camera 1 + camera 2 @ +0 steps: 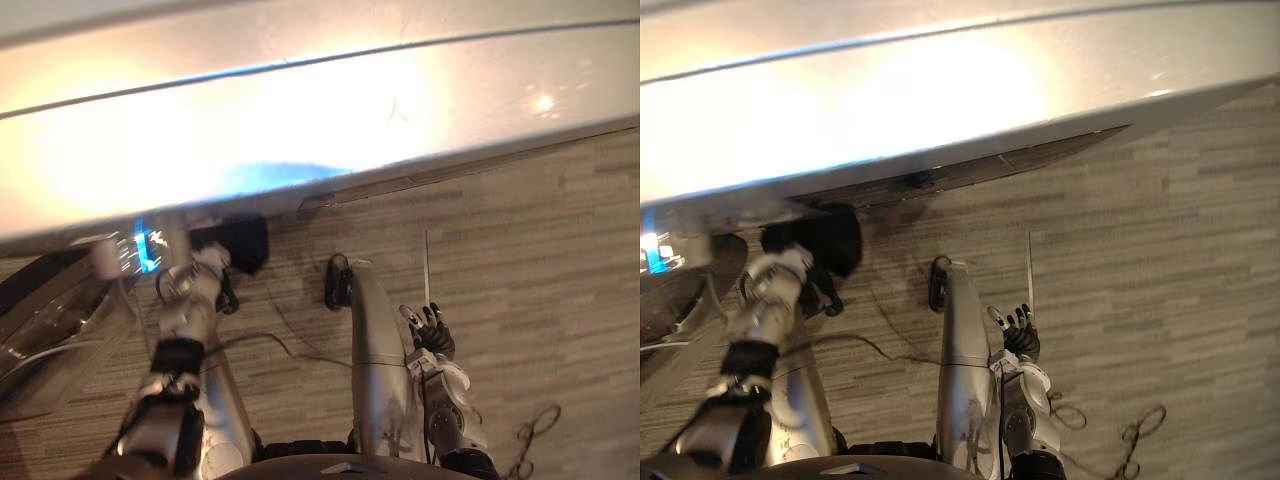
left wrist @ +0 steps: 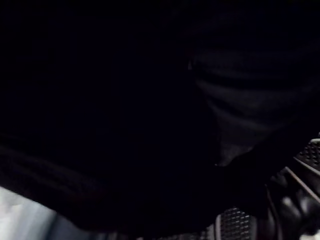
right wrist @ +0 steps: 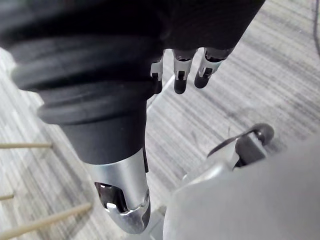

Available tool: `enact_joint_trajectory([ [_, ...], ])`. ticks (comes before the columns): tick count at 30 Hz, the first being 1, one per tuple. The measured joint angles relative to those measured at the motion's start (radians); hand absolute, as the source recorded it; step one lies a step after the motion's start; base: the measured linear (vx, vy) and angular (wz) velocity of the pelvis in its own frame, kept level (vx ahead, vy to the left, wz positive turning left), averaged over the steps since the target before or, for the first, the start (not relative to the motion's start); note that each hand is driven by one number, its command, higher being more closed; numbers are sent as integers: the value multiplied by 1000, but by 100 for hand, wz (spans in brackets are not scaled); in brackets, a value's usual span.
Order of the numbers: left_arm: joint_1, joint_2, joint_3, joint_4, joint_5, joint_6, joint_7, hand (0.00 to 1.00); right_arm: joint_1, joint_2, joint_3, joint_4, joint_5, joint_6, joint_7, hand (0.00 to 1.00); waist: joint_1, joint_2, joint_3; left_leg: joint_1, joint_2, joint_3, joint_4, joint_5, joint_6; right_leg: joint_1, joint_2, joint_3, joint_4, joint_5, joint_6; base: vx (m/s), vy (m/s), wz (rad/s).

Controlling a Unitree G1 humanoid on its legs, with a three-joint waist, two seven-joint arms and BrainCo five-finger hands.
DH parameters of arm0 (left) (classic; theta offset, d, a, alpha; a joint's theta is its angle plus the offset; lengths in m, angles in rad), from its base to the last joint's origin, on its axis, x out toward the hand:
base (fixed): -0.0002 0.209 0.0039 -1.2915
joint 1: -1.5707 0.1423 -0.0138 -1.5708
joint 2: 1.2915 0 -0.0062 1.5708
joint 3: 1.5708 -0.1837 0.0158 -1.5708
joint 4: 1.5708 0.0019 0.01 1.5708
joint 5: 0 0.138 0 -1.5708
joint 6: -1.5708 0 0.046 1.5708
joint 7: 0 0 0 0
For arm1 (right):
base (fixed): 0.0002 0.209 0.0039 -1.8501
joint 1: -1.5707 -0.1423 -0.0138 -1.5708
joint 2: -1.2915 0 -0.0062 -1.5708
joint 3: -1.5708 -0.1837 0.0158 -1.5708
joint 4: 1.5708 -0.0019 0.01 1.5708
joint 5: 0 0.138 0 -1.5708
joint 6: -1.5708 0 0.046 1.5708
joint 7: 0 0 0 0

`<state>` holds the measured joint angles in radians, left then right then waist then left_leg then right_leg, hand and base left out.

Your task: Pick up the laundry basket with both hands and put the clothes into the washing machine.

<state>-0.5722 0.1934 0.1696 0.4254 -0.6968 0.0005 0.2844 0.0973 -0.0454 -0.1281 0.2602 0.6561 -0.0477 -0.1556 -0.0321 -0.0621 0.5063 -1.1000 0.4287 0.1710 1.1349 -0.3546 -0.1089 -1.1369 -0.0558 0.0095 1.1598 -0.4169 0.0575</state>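
Grey plank floor (image 1: pixel 560 300) below the washing machine (image 1: pixel 300 130) — your left hand (image 1: pixel 238 248) reaches under its top, grip impossible to tell; right hand (image 1: pixel 432 335) hangs spare, fingers loosely straight.

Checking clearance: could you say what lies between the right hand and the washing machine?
Only grey floor and a thin pale rod, per left eye view.

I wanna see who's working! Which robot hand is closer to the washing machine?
Left. The left hand is at the front of the washing machine; the right hand hangs over the floor, apart from it.
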Motion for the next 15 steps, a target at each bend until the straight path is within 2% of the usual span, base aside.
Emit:
enact_joint_trajectory([
  [3,-195,138,13,103,-55,-4,18,100,-1,4,7,1,5,-14,0,0,-26,-11,18,-49,17,6,21,-7,7,-50,14,11,-2,18,9,-46,40,-28],
  [9,-582,290,-59,173,-194,-17,14,100,-4,18,1,38,26,-42,4,0,-38,-19,28,-94,36,23,35,-13,20,-91,32,23,-31,52,17,-29,47,-17],
  [10,-591,288,-59,123,-198,-75,-7,100,-4,25,-2,54,28,-43,7,0,-40,-31,34,-97,40,23,34,-13,22,-93,38,24,-38,60,18,-17,26,-11],
  [12,-635,291,-99,140,-214,-86,-7,100,-5,24,-17,80,48,-44,17,0,-24,-35,36,-107,41,22,35,-9,27,-101,40,23,-41,68,18,-36,13,-4],
  [15,-682,312,-163,155,-265,-91,-7,100,-4,17,-46,108,56,-45,36,0,-21,-36,36,-124,41,36,39,2,45,-127,38,38,-47,97,20,-77,23,-6],
])
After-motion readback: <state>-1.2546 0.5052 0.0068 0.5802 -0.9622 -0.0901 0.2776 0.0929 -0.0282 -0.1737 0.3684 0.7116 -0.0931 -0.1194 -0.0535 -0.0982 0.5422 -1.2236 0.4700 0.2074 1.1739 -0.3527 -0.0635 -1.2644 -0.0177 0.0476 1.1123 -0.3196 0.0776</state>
